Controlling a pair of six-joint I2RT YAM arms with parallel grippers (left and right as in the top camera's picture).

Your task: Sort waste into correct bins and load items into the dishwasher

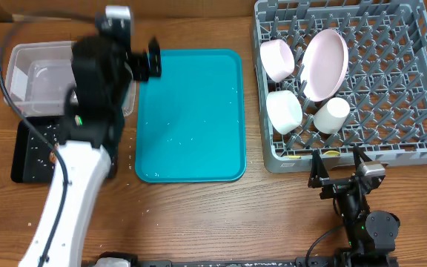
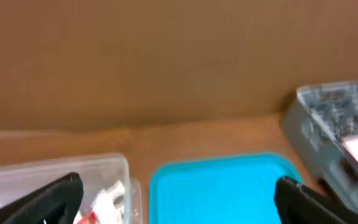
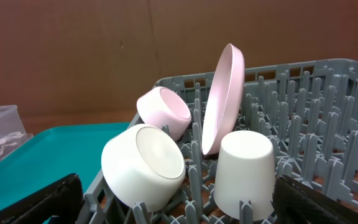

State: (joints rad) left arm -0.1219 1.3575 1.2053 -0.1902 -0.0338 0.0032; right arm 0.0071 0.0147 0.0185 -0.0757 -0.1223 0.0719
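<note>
Grey dish rack (image 1: 421, 111): sitting on the right side of the desk (image 1: 199, 222), carrying every dish I'm seeing
Pink bowl (image 1: 276, 59): lying on its side among the pegs near the rack's far left corner
Round plate (image 1: 325, 64): standing on edge and leaning between pegs, just right of the pink bowl
White bowl (image 1: 284, 111): also lying tipped on its side, just in front of the pink bowl
Cup (image 1: 330, 115): sitting mouth-down as far as I can tell, right beside the white bowl and under the plate's lower edge
Teal tray (image 1: 191, 115): lying mid-desk between the rack and the bins
Clear tub (image 1: 43, 78): sitting far left. The left wrist view is showing a crumpled white napkin (image 2: 110, 193) and a bit of red wrapper (image 2: 86, 216) lying inside
Black tray (image 1: 32, 152): lying just in front of the tub with white specks scattered on it, and the left arm is covering part of it
Left pincer (image 2: 179, 182): hovering over the spot where tub and teal tray meet, jaws spread wide, gripping nothing
Right pincer (image 3: 179, 186): hanging low by the rack's near edge and facing the dishes, jaws gaping wide too, nothing between them
</note>
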